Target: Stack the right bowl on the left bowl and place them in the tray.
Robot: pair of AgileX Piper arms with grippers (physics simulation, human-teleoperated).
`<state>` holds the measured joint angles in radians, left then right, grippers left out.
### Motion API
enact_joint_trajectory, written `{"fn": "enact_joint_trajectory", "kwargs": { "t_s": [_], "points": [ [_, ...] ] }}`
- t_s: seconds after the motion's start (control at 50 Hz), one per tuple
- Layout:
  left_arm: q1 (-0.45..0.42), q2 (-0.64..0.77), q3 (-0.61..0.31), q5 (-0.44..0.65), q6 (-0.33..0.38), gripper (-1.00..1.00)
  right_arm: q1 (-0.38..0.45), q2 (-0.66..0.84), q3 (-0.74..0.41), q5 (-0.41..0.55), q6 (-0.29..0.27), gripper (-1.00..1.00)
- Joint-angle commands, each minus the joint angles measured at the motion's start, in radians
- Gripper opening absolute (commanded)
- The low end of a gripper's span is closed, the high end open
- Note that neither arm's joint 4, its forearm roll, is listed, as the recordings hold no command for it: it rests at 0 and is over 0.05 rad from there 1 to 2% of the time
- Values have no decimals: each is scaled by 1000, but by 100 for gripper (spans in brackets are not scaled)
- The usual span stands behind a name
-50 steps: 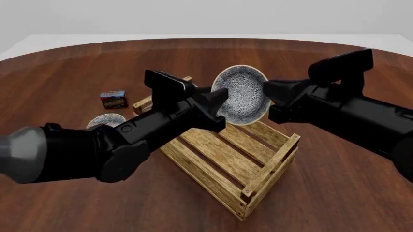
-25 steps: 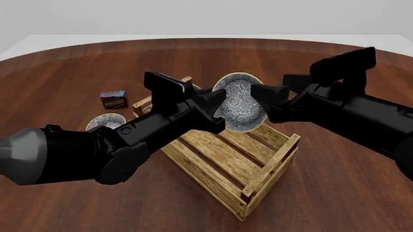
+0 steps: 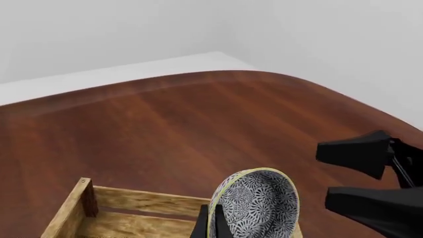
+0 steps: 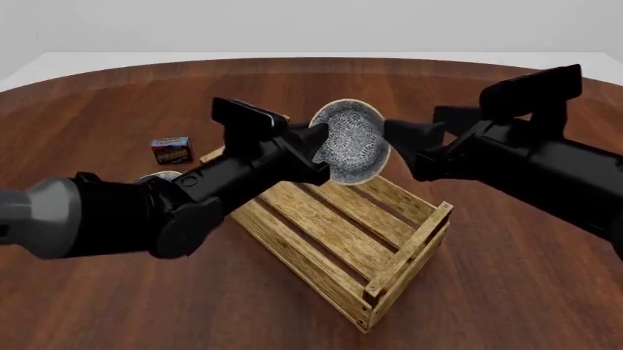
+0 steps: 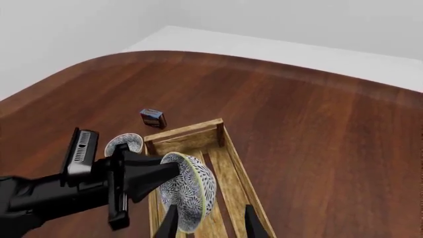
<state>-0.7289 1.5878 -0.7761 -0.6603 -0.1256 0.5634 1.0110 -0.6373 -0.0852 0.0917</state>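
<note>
Two bowls | patterned bowl (image 4: 351, 142) on edge above tray (image 4: 341, 240), clamped by left gripper (image 4: 316, 140) | right gripper (image 4: 397, 133) fingers apart beside it | second bowl (image 5: 124, 144) on table | step: handover; next: carry to second bowl

No readable text, label, brand, number or sign appears in any view. The small dark box (image 4: 171, 149) on the table has a printed red-and-blue face — its lettering is too small and blurred to make out. The held bowl (image 4: 351, 141) carries only a grey swirling pattern — no writing.
</note>
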Motion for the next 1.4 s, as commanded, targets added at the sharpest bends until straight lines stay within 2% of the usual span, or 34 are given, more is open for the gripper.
{"fn": "enact_joint_trajectory", "kwargs": {
  "t_s": [0.02, 0.46, 0.8, 0.9, 0.98, 1.08, 1.22, 1.3, 1.34, 1.4],
  "points": [
    [42, -18, -1, 11, 16, -100, 1, -16, 0, 9, 1, 100],
    [122, -205, 106, 74, 83, -100, -5, -28, -3, 13, -1, 100],
    [170, -440, 164, 247, 167, -100, -4, -13, -1, 2, -7, 100],
    [203, -489, 181, 288, 221, -100, -3, -11, -1, 1, -7, 100],
    [226, -507, 186, 322, 249, -100, -4, -12, -1, 2, -8, 100],
    [272, -553, 178, 394, 253, -100, -6, -8, -2, 0, -7, 100],
    [287, -620, 167, 471, 236, -100, -4, -10, -1, 2, -8, 100],
    [305, -626, 156, 506, 244, -100, 1, -16, 0, 5, -9, 100],
    [291, -624, 147, 525, 225, -100, 0, -18, 0, 6, -8, 100],
    [318, -616, 131, 558, 245, -100, -1, -23, 0, 8, -8, 100]
  ]
}}
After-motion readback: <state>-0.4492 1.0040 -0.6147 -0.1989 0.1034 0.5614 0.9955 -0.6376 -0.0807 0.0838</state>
